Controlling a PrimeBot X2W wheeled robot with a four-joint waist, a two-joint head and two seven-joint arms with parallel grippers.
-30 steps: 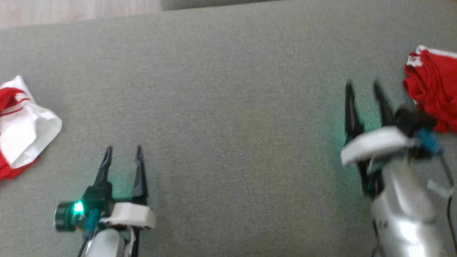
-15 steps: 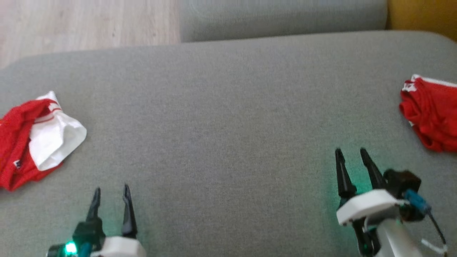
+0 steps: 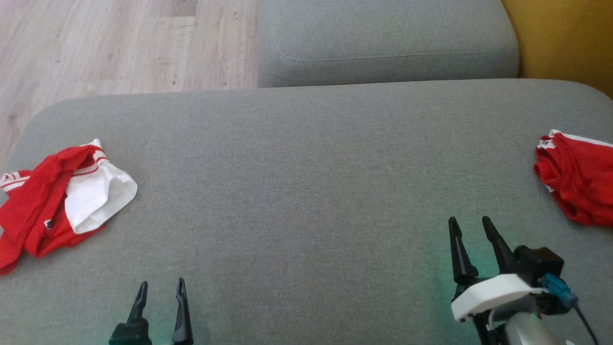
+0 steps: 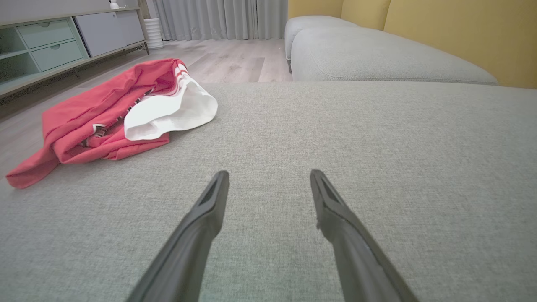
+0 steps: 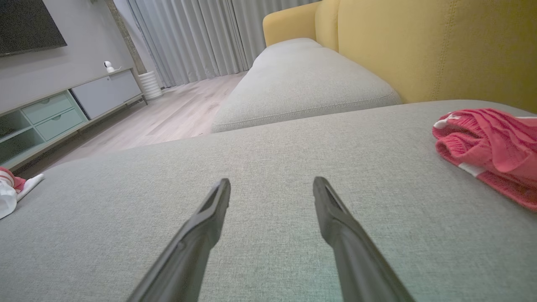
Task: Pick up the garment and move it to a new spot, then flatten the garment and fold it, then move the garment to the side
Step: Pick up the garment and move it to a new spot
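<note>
Since both pairs of jaws stand open and hold nothing, low over the near part of the grey seat (image 3: pixel 306 182), I judge the task to be at its first step, the pick-up, with nothing yet lifted. In the head view the left fingers (image 3: pixel 180 311) show at the near left and the right fingers (image 3: pixel 459 254) at the near right, each pair parted by a clear gap and pointing toward the far side.

Two garments lie on the seat, well apart. The red-and-white garment (image 3: pixel 62 201) is at the left edge, to the left of the left jaws and somewhat farther, not touching them. It is a loose, crumpled heap: red cloth bunched in long folds, a white panel pouched open on its right side, thin stripes along a hem, one red tail trailing to the near left. The red bundle (image 3: pixel 577 182) sits at the right edge, to the right of the right jaws and farther, partly cut off by the frame. It is compact and layered, with white trim at its far corner. It looks already folded and put aside, so the heap is probably the one in hand, though I cannot be sure.

The next move, as I judge it, calls for the left arm to swing left and far, come down with jaws wide on a thick ridge of red folds, close, and carry the heap to the bare middle. A pinch on the white flap alone might lift only one layer
</note>
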